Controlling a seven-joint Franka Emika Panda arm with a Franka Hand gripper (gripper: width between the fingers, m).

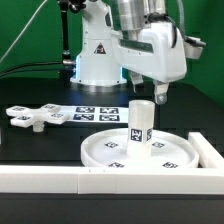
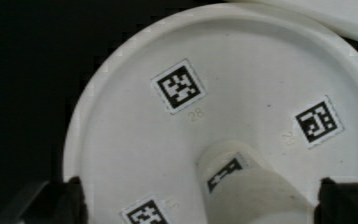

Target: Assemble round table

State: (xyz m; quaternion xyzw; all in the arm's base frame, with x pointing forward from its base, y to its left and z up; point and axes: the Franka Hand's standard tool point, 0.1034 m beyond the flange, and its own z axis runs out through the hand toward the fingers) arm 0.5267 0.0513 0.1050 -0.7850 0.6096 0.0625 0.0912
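Note:
The large rimmed round disc (image 1: pixel 100 152) lies flat on the black table, front centre-right. The short cylindrical post (image 1: pixel 140 122) stands upright on its middle. My gripper (image 1: pixel 147 93) hangs just above the post, jaws spread wide. In the wrist view the disc (image 2: pixel 167 55) fills the picture. The post (image 2: pixel 256 185) sits between my dark fingers (image 2: pixel 55 203), which stand apart from it on both sides. My gripper (image 2: pixel 202 205) is open and holds nothing. The flat cross-shaped piece (image 1: pixel 35 117) lies on the table at the exterior view's left.
The marker board (image 1: pixel 95 110) lies flat behind the disc, in front of the arm's white base (image 1: pixel 95 60). A long white wall (image 1: pixel 60 180) runs along the front edge and turns up the exterior view's right side (image 1: pixel 212 152), close to the disc.

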